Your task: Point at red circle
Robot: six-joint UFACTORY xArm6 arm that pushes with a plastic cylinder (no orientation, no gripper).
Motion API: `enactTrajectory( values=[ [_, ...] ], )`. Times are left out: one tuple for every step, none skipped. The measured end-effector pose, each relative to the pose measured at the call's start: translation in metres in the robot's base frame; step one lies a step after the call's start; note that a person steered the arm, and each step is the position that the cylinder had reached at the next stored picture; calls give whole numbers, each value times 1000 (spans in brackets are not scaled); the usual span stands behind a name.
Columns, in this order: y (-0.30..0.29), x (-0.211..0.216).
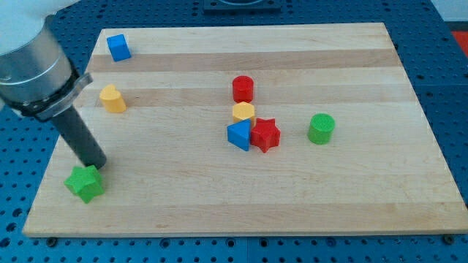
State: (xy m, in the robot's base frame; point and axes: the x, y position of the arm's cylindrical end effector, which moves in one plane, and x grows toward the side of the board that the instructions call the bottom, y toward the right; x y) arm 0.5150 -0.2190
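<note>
Smooth red circle (243, 89), my tip (97, 165) w/ green star (85, 183)

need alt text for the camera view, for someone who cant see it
My tip rests beside a green star near the view's bottom left of a wooden board, far from the red circle. Below the circle cluster a yellow hexagon, blue triangle and red star; elsewhere sit a green circle, yellow block and blue cube.
</note>
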Motion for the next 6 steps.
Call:
enactTrajectory(
  values=[
    [58, -7],
    [70, -7],
    [70, -7],
    [80, -46],
    [97, -108],
    [99, -113]
  ],
)
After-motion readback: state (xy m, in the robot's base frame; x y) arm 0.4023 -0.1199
